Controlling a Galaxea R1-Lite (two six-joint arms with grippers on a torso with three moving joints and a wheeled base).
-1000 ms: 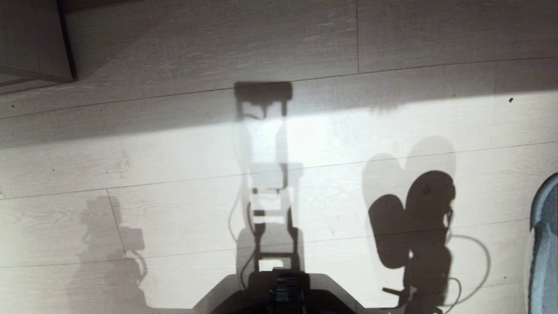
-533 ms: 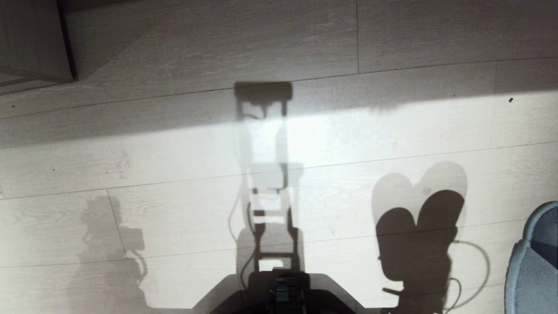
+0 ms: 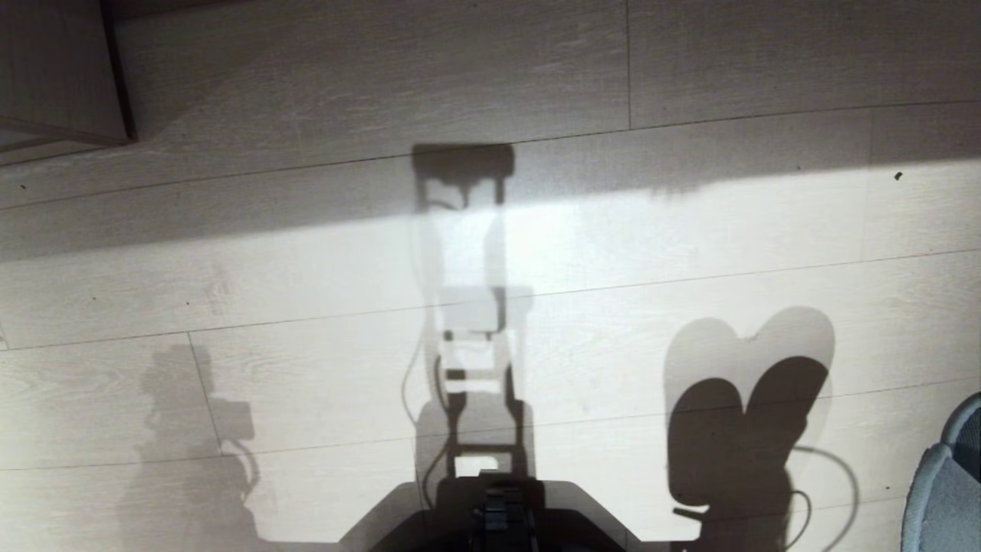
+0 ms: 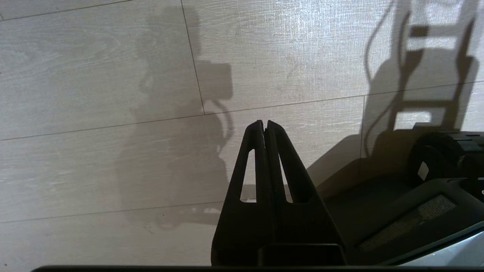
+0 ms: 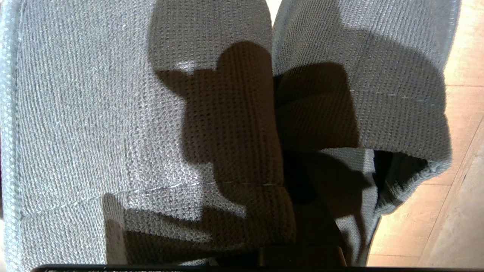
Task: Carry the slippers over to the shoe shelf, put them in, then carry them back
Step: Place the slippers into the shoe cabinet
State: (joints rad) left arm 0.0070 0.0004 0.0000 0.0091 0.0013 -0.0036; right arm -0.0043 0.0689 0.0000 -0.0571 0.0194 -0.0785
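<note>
My right gripper (image 5: 298, 226) is pressed nearly shut, pinching the slippers (image 5: 170, 113) where the two inner edges meet. Its fingers are buried between the cloth, so I see only dark metal low in the right wrist view. The pair hangs from me side by side, filling that view. From the head they show only as a grey-blue curve (image 3: 946, 491) at the lower right edge of the frame, above the floor (image 3: 306, 268), with their twin-lobed shadow (image 3: 747, 414) lying just beside.

They look soft and light: knitted cloth, floppy uppers, nothing that would break. I judge they will sag and swing as I move. The grip catches both at once by the adjoining uppers; a hold deeper across the seam near the openings should keep one from sliding free.

My left gripper (image 4: 264, 126) hangs idle over bare floor beside the base (image 4: 416, 211), fingers pressed together on nothing.

Around me are pale planks, a band of bright light, and shadows of my torso and arms. A wood-grain corner (image 3: 61, 69) shows at the far left; I cannot tell whether it is the shelf. Nothing lies in the way.
</note>
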